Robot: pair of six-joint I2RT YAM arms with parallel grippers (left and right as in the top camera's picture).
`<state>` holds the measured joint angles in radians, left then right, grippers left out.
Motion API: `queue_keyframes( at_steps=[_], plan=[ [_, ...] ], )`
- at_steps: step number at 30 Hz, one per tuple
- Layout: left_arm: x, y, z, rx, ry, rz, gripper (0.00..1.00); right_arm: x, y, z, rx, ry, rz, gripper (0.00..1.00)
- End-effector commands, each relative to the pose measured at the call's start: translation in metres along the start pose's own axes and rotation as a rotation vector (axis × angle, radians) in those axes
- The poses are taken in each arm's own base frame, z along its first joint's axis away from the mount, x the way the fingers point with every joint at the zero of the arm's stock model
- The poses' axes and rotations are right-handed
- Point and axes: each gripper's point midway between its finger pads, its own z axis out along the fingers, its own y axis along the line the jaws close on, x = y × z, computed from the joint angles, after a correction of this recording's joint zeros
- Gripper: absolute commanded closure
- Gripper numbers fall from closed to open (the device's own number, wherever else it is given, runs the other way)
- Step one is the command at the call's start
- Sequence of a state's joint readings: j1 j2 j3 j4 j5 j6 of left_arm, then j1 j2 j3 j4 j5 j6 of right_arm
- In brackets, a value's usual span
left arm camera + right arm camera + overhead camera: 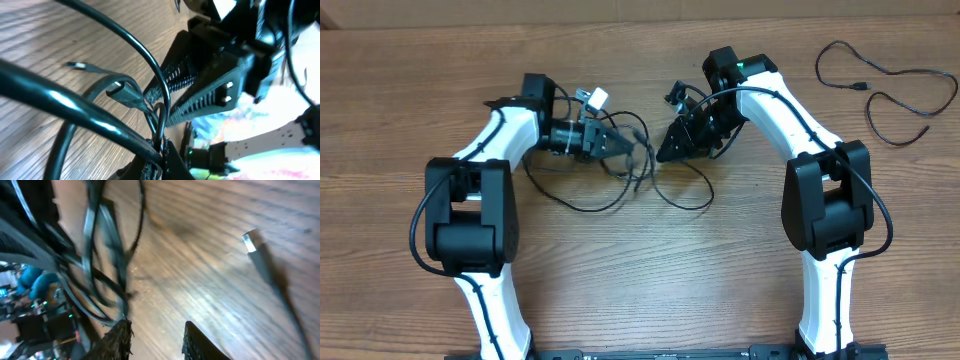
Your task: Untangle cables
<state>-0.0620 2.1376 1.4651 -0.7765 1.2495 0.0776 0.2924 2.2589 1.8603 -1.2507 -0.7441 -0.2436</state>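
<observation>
Near the middle of the table [650, 290], toward its far edge, we see the tangled cables [640, 168], their loops spilling toward the near edge. Our left gripper [625, 148] is clamped tight on a strand, likely anchoring the knot. Our right gripper [665, 152] sits just beside it, jaws partly apart with bare wood between them, probably lining up a pull. One loose cable [895, 90] lies well apart by the far right corner. The tabletop is wood-grained; the room shows only as blur.
</observation>
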Motion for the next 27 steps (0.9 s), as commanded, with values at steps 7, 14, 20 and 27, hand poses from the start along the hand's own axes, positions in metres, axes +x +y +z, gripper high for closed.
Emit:
queue_keyframes(
  at_steps=[7, 14, 20, 27],
  plan=[
    [-0.009, -0.011, -0.017, 0.094, -0.045, -0.104, 0.96, -0.003, 0.013, 0.004, 0.013, -0.008, 0.118, 0.67],
    [-0.008, 0.002, -0.016, 0.020, -0.042, -0.162, 0.96, -0.004, 0.030, 0.008, -0.062, -0.001, 0.107, 0.64],
    [-0.008, 0.001, -0.015, 0.020, -0.039, -0.161, 0.96, -0.005, 0.032, 0.008, -0.069, -0.004, 0.104, 0.64],
    [-0.007, 0.006, -0.015, -0.007, -0.039, -0.171, 0.95, 0.000, 0.007, 0.012, 0.095, 0.010, 0.206, 0.64]
  ],
)
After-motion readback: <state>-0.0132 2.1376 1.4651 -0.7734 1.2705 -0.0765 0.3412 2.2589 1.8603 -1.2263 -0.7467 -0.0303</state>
